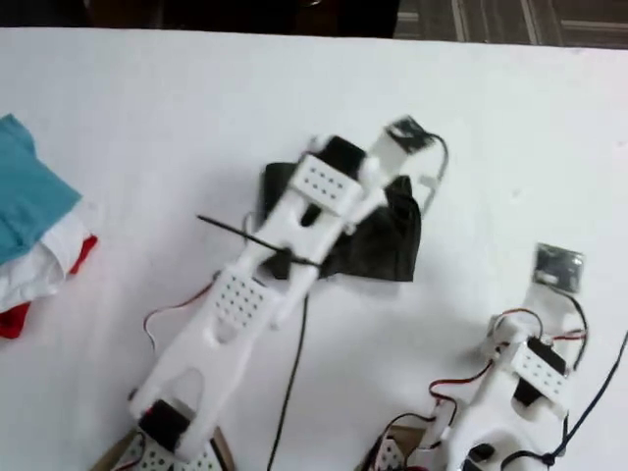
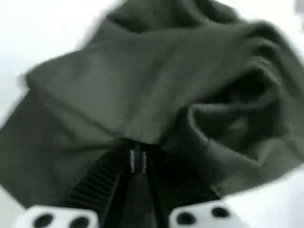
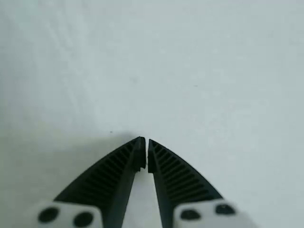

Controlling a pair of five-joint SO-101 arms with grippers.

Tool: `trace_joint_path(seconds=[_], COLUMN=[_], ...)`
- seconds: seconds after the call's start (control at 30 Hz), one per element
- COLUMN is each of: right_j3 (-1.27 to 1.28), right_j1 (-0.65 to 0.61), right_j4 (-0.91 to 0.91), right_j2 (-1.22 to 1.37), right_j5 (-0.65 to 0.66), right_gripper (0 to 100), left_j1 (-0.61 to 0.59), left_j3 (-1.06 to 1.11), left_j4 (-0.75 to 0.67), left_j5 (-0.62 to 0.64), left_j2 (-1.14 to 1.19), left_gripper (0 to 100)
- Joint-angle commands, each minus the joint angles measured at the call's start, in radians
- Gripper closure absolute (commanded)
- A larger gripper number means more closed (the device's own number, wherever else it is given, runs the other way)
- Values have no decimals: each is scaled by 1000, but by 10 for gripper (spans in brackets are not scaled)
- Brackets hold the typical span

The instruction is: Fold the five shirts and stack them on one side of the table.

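White table [image 1: 147,118], dark shirt [image 1: 388,240] bunched up near the middle of it

Left gripper [image 2: 137,159] is clamped tight on a fold of the dark shirt, with the fabric rumpled and heaped up around its tips. Right gripper [image 3: 146,152] is pinched closed on nothing, just over bare tabletop. Way off at the left edge of the high view there's a pile: teal shirt [image 1: 29,201] on top, white shirt [image 1: 44,260] and red shirt [image 1: 15,319] under it.

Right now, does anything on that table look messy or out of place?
Yes. The dark shirt in the middle is a crumpled heap, not folded, with the left pincer shut on its fabric. At the table edge, a white shirt and a red shirt stick out unevenly beneath the teal shirt.
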Motion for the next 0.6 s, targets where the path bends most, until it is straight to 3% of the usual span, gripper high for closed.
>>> trace_joint_path(seconds=[0.0, 0.23, 0.43, 0.57], right_j3=[-6, -8, -8, -8], right_j1=[44, 48, 48, 48], right_j4=[-30, -31, -36, -36], right_j2=[-31, -31, -30, -30], right_j5=[-55, -60, -60, -60], right_gripper=[981, 981, 981, 981], left_j1=[46, 95, 164, 146], left_j3=[-1, 4, 153, 246], left_j4=[31, 34, 32, 29], left_j5=[0, 12, 55, 52], left_j2=[-95, -123, -226, -282], left_gripper=[975, 975, 975, 975])
